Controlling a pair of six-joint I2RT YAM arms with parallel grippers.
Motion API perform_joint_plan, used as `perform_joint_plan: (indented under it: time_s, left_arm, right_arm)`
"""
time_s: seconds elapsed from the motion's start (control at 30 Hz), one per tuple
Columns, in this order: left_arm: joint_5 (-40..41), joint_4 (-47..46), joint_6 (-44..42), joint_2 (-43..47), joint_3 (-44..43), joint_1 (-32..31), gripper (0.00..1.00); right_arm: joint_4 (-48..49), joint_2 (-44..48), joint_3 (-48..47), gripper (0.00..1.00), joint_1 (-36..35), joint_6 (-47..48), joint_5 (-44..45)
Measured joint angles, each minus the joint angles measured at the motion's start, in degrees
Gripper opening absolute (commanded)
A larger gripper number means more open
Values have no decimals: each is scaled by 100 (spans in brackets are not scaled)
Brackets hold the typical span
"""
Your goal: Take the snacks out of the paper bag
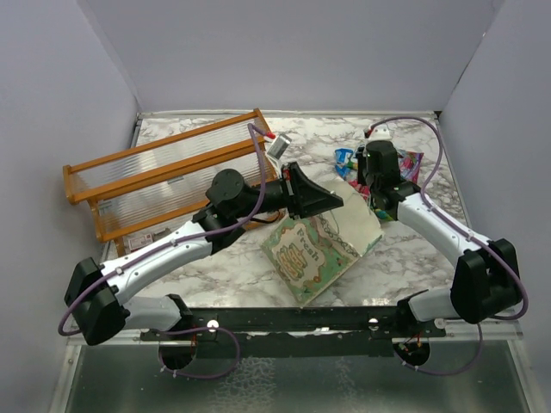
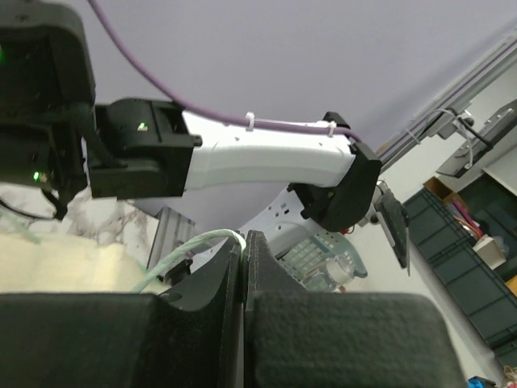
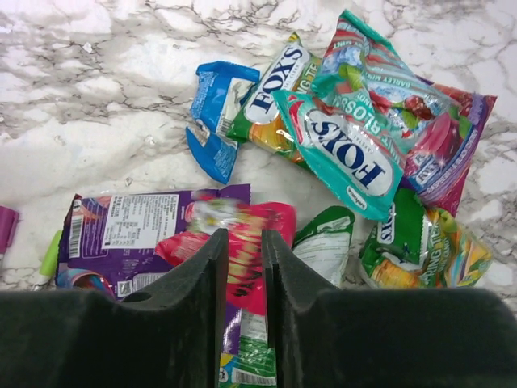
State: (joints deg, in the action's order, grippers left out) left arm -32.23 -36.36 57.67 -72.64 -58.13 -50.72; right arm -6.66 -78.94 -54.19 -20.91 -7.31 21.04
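The mint-green paper bag [image 1: 314, 249] lies tilted on the marble table, its printed side up. My left gripper [image 1: 336, 202] is at the bag's upper edge, and in the left wrist view it [image 2: 242, 238] is shut on the bag's thin string handle [image 2: 186, 246]. My right gripper [image 1: 376, 176] hangs over the pile of snacks [image 1: 411, 162] at the back right. Its jaws [image 3: 242, 238] stand slightly apart. A blurred red-pink packet [image 3: 250, 242] shows through the gap, over a purple packet [image 3: 137, 226]. Teal-white [image 3: 347, 153], blue [image 3: 214, 113] and green-yellow [image 3: 424, 246] packets lie beyond.
An orange wooden rack [image 1: 164, 176] stands at the back left, close to my left arm. The small silvery object [image 1: 280, 144] behind the bag is the camera on my left wrist. Pink [image 3: 4, 226] and green [image 3: 50, 255] marker tips lie left of the purple packet. Grey walls enclose three sides.
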Motion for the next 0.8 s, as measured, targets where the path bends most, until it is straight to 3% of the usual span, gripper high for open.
perform_joint_plan:
  time_s: [0.1, 0.17, 0.47, 0.6, 0.8]
  left_arm:
    - [214, 393, -210, 330, 210, 0, 0]
    - [378, 588, -326, 601, 363, 2, 0]
    - [590, 879, -511, 625, 337, 2, 0]
    - [557, 822, -461, 140, -68, 0, 0]
    - [389, 564, -310, -723, -815, -199, 0]
  right_arm:
    - [-59, -92, -164, 66, 0, 46, -15]
    - [-142, -118, -273, 75, 0, 118, -57]
    - [-1172, 74, -940, 81, 0, 61, -273]
    - [-1694, 922, -1220, 82, 0, -2, -267]
    - [-1718, 2258, -1530, 91, 0, 15, -258]
